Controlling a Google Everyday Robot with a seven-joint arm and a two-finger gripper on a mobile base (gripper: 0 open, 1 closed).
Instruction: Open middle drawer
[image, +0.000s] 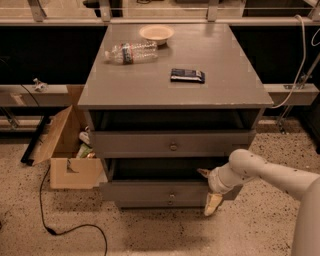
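Observation:
The middle drawer (150, 191) is a gray front with a small round knob, below the taller top drawer (145, 142). It stands pulled out, with a dark hollow above its front. My gripper (206, 188) is at the right end of that front, on a white arm coming in from the right. Its fingers are spread: one fingertip (201, 173) is at the front's top edge by the dark hollow, and the other finger (212, 204) hangs down in front of the lower edge. The narrow bottom drawer (150, 203) sits just beneath.
On the cabinet top (225, 95) lie a plastic bottle (131, 52), a tan bowl (156, 33) and a dark packet (187, 75). An open cardboard box (65, 150) stands on the floor to the left, with a black cable (55, 225) in front of it.

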